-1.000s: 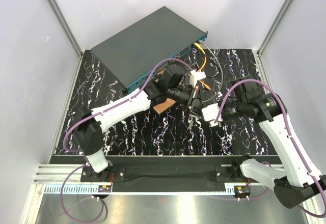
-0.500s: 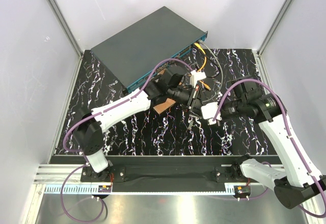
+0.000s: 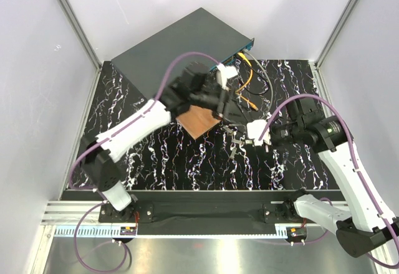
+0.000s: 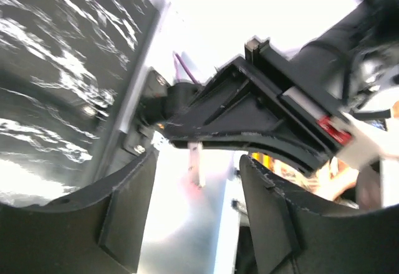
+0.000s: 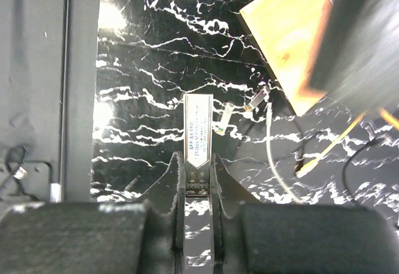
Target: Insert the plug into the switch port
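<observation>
The plug (image 5: 197, 138) is a slim silver module with a white label. My right gripper (image 5: 197, 173) is shut on its rear end and holds it above the marbled mat. In the top view the right gripper (image 3: 243, 137) hangs at mid-mat. My left gripper (image 3: 219, 101) is raised beside the switch's teal front, its image blurred. In the left wrist view the left gripper (image 4: 198, 190) stands open and empty, looking at the plug (image 4: 197, 162) under the right arm. The switch port (image 3: 235, 56) is one of many sockets along the teal face, partly hidden by the left arm.
The dark switch box (image 3: 181, 43) lies diagonally at the back. A copper-brown plate (image 3: 197, 120) lies in front of it. Orange (image 3: 248, 75) and grey cables (image 3: 269, 81) run from the right-hand ports onto the mat. Small loose parts (image 3: 232, 151) lie near the right gripper. White walls close in both sides.
My left gripper opened and swung up and back toward the switch, uncovering the copper plate. The right gripper closed on the plug and shifted slightly left.
</observation>
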Motion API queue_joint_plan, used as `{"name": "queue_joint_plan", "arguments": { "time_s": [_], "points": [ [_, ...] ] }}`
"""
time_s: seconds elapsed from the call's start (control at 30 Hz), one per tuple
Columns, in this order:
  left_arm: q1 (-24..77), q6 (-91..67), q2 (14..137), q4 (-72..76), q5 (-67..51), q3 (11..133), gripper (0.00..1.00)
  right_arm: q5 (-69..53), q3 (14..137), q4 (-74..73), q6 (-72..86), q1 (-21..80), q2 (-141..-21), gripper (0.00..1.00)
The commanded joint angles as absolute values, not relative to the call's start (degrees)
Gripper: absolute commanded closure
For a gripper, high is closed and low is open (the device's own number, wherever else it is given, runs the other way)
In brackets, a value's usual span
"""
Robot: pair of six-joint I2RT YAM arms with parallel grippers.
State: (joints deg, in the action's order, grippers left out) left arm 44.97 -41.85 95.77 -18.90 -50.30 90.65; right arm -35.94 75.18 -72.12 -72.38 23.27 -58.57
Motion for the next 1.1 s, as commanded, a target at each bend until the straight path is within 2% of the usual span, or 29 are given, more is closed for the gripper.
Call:
{"name": "queue_joint_plan", "arguments": {
  "time_s": [0.0, 0.13, 0.23, 0.37, 0.57, 0.7, 0.87, 1.07],
  "points": [
    [39.7, -35.3, 89.6, -23.4, -47.0, 94.0, 0.38, -35.9, 76.5, -68.3, -61.8, 23.6, -57.1, 1.0],
    [36.3, -25.9, 89.1, -32.9, -42.6, 101.5, 0.37, -36.6, 78.4, -66.0, -53.0, 23.5, -57.7, 1.0],
    [35.2, -17.3, 88.0, -39.3, -33.5, 105.4, 0.37, -36.7, 82.4, -66.1, -45.6, 23.6, -61.2, 1.0],
    [35.1, -12.0, 81.4, -32.3, -33.7, 96.6, 0.37, -35.4, 87.4, -63.9, -34.2, 23.6, -66.0, 1.0],
    [37.1, -26.6, 78.2, -24.6, -37.7, 89.7, 0.38, -32.4, 94.4, -62.3, -24.3, 24.1, -69.9, 1.0],
    [41.8, -34.2, 81.5, -23.5, -34.7, 91.0, 0.38, -31.0, 96.2, -61.8, -25.0, 25.6, -70.6, 1.0],
    [42.6, -44.0, 86.4, -19.1, -35.9, 91.3, 0.37, -27.9, 95.9, -60.5, -27.7, 29.3, -68.9, 1.0],
    [43.6, -51.9, 87.4, -11.5, -40.0, 89.0, 0.43, -24.5, 95.0, -60.1, -28.7, 31.1, -68.0, 1.0]
  ]
}}
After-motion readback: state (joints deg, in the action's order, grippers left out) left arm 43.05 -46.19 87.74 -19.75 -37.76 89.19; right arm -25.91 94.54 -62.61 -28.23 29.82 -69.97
